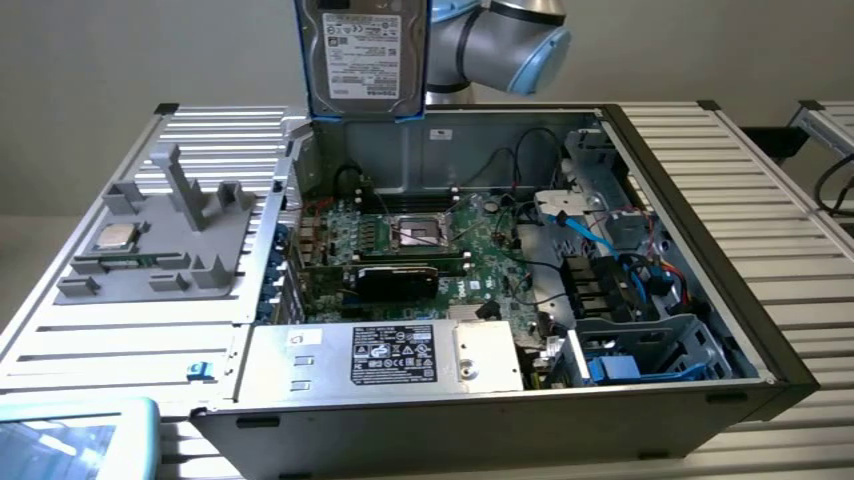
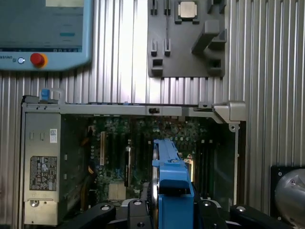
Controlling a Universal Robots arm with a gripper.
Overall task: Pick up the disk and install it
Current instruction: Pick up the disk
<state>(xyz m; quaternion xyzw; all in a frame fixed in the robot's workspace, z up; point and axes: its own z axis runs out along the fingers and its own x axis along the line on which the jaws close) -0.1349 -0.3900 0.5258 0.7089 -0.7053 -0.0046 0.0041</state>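
Nearest, in the exterior view's lower left: corner of a pendant point(image 1: 67, 435) on the slatted counter point(image 1: 787, 300). Just behind, front wall of the open case point(image 1: 534, 425), lying on its side with its insides facing up. Inside, against that front wall: silver box point(image 1: 400, 355) with a black label, and toward the exterior view's right a cage point(image 1: 641, 350) with blue parts. Farther in, green board point(image 1: 427, 240) across the case floor. Beside the case, on the exterior view's left: grey tray point(image 1: 147, 215) with upright posts, carrying a small silver chip point(image 1: 118, 237). Farther still, over the case's rear wall: disk point(image 1: 363, 55), upright, label toward the camera, blue frame along its sides and lower edge, off the counter and in no bay. Lower edge level with the rear rim; touching or not, cannot tell. Seen edge-on in the wrist view, above the open case, clamped in the claw point(image 2: 174, 214), closed on the disk's two flat faces. Behind all, grey and blue joints of the arm point(image 1: 514, 40).
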